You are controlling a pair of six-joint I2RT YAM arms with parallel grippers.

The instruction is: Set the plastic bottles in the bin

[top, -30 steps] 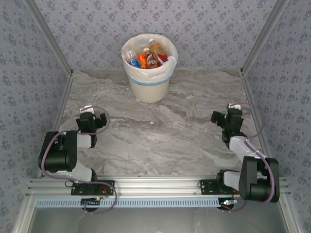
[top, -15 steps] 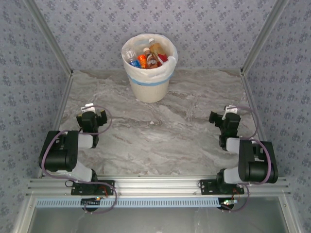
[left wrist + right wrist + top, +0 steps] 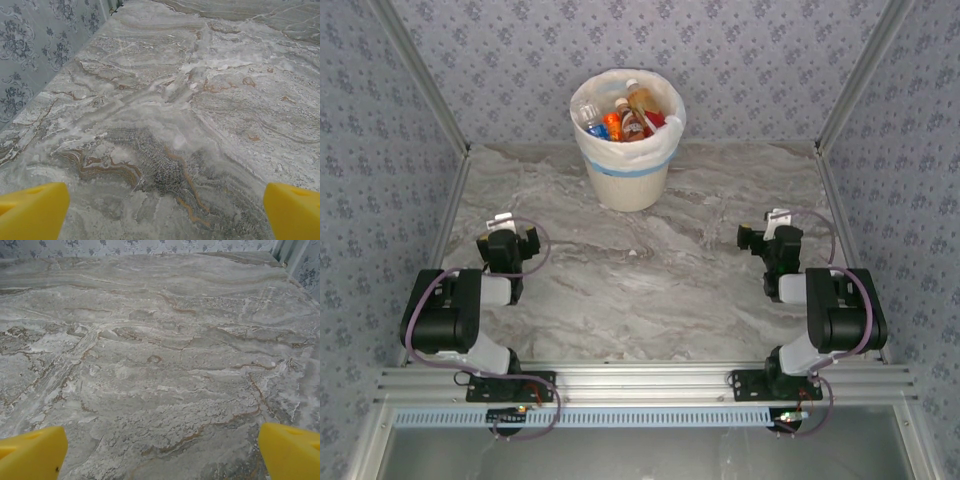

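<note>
Left gripper (image 3: 508, 236) and right gripper (image 3: 770, 234) tucked back low, jaws spread wide

Bench (image 3: 650, 290): grey-white marble, brown veins. Walls (image 3: 740, 60): blue-grey floral print. Bin (image 3: 630, 190): cream, light blue band, white liner. Bottles (image 3: 620, 122): orange, red, blue labels. Left hand (image 3: 160, 215), right hand (image 3: 160, 455): yellow pads. Arms (image 3: 445, 315): black.

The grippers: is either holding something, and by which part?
Nothing is held. The left gripper and the right gripper both stand open above the table.
</note>
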